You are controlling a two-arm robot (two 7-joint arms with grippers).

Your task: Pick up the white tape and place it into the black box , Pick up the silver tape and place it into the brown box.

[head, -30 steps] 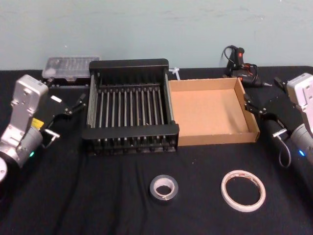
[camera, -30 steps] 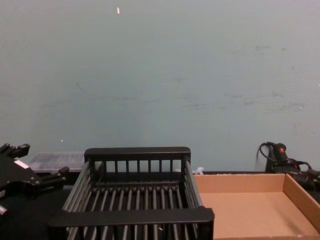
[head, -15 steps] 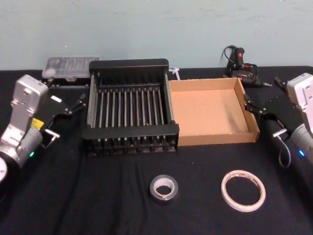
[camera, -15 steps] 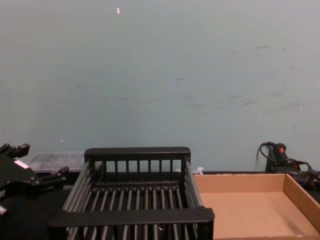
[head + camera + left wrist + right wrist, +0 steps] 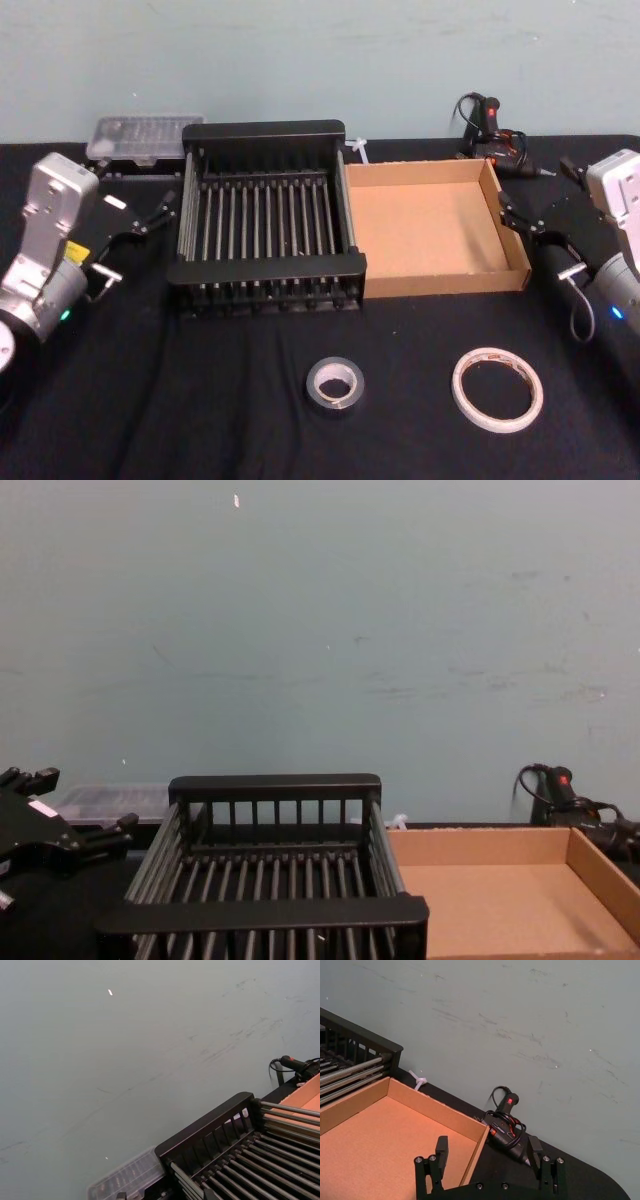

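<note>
On the black bench, near its front edge, you had both rolls lying flat: the white tape (image 5: 497, 389) to the right and the silver tape (image 5: 335, 385) left of it, well apart from each other and from the 2 containers behind them. The black box (image 5: 266, 268) and the brown box (image 5: 505, 232) stood side by side, touching, and both looked empty, so I judged neither placement begun.

Your left tool (image 5: 141, 222) hung just beside the black box's left wall, its fingers spread and holding nothing. Your right tool (image 5: 525, 224) hovered at the brown box's right wall; in the right wrist view its 2 fingers (image 5: 441, 1148) stood wide apart with nothing between them.

As for handling, I would have expected the white tape to be light, thin and stiff, a wide flat ring with little height to pinch from outside. You would likely have done best with 1 finger inside the hole and 1 outside, closing across the band. The silver tape looked thicker and smaller, probably heavier, with a smooth outer face that might slip; its height gave more to hold, either across the wall through the core or across its full width.

A clear case (image 5: 146, 134) and a glue gun (image 5: 488, 123) sat at the back, out of your way.
</note>
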